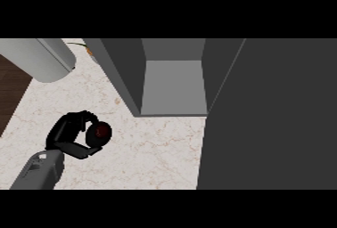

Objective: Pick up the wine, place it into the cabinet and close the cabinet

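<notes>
Wine (pixel 100 133) sits clamped in my left hand (pixel 71 133), seen end-on, upright; I judge the open cabinet (pixel 172 87) lies ahead and rightward.

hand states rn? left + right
Left hand: shut on the wine bottle, fingers curled round it above the counter.
Right hand: not in view.

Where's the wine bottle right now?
In the head view, the wine bottle is at lower left over the counter, gripped in the left hand, left of and below the open cabinet.
</notes>
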Controlling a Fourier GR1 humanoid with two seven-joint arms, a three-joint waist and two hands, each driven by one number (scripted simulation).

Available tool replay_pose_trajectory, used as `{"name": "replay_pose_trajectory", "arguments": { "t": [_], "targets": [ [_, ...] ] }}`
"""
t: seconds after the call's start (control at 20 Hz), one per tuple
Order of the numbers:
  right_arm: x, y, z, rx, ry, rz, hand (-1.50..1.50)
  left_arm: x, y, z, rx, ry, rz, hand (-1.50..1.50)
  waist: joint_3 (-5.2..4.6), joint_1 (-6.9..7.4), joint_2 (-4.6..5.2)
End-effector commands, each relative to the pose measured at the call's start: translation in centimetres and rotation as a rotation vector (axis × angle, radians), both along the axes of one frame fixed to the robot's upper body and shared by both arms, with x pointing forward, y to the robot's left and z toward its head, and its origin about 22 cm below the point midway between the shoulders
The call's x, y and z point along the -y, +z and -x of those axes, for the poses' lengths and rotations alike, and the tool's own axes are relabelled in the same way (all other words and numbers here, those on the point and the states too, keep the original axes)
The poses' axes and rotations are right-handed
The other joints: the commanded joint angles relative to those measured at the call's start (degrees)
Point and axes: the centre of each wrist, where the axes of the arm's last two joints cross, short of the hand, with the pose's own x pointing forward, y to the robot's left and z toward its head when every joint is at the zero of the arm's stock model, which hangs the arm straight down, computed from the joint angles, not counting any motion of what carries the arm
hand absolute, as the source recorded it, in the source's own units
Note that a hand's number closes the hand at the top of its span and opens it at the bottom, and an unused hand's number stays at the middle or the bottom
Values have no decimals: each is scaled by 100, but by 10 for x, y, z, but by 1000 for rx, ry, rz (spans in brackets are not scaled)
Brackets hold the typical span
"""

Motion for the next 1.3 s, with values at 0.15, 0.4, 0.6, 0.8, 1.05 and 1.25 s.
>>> {"name": "replay_pose_trajectory", "arguments": {
  "t": [0.15,0.4,0.6,0.8,1.05,1.25],
  "targets": [
    [7,11,20,17,9,-32,-150,19,-14,33,53,262,64,150,-1,116,-27],
    [3,1,21,15,41,-38,-150,23,-5,56,205,330,-1,150,-6,88,-8],
    [6,6,25,21,30,-27,-150,26,17,64,276,347,-8,150,-7,81,-6],
    [9,8,24,12,38,-28,-150,48,61,47,273,249,113,150,0,86,-21],
    [-1,11,20,11,28,-42,-150,70,82,82,234,187,131,150,-9,99,-9],
    [1,-4,16,9,32,-41,-150,87,126,70,254,168,99,150,-6,69,0]
  ]
}}
